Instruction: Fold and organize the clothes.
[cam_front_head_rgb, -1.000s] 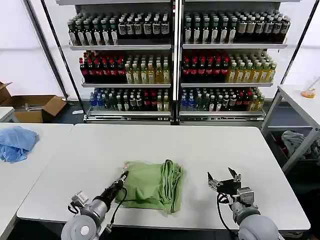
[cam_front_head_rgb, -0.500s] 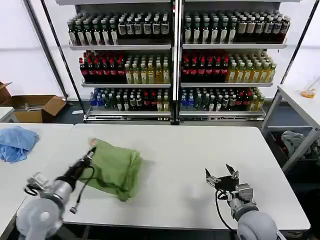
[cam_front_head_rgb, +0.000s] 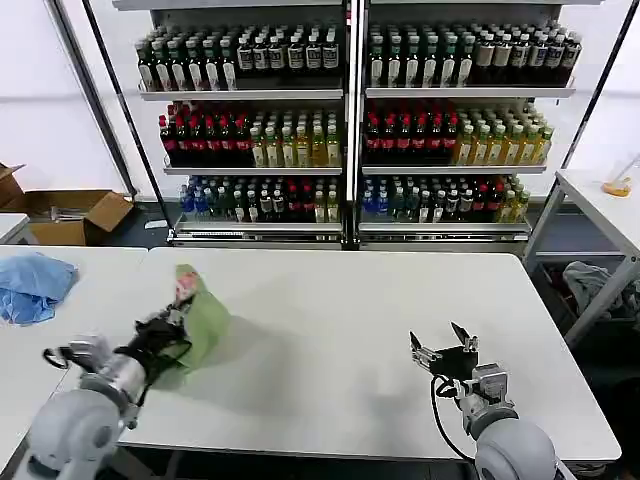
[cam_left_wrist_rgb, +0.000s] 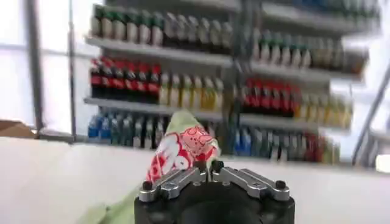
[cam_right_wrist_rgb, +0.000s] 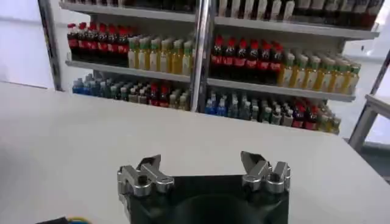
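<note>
At the far left of the head view a blue heap (cam_front_head_rgb: 32, 285) sits on the neighbouring table, apart from my work. Just right of it, at lower left, my left gripper (cam_front_head_rgb: 172, 322) has its jaws clamped on the shirt (cam_front_head_rgb: 200, 320), which hangs bunched and raised near the left edge of the white table (cam_front_head_rgb: 350, 330). In the left wrist view the 2 fingers (cam_left_wrist_rgb: 183, 177) meet on the cloth, and its red-and-white print (cam_left_wrist_rgb: 183, 146) stands up just above them. I judge this a lifting step: the bunched shirt has just been raised off the table near its left side. To lay it back down well, I should lower the shirt until its bottom edge rests flat, keep the pinch firm until the cloth bears its own weight, then part the jaws and draw back along the table. At lower right my right gripper (cam_front_head_rgb: 443, 358) waits over bare table with its jaws apart, well away from the shirt.
</note>
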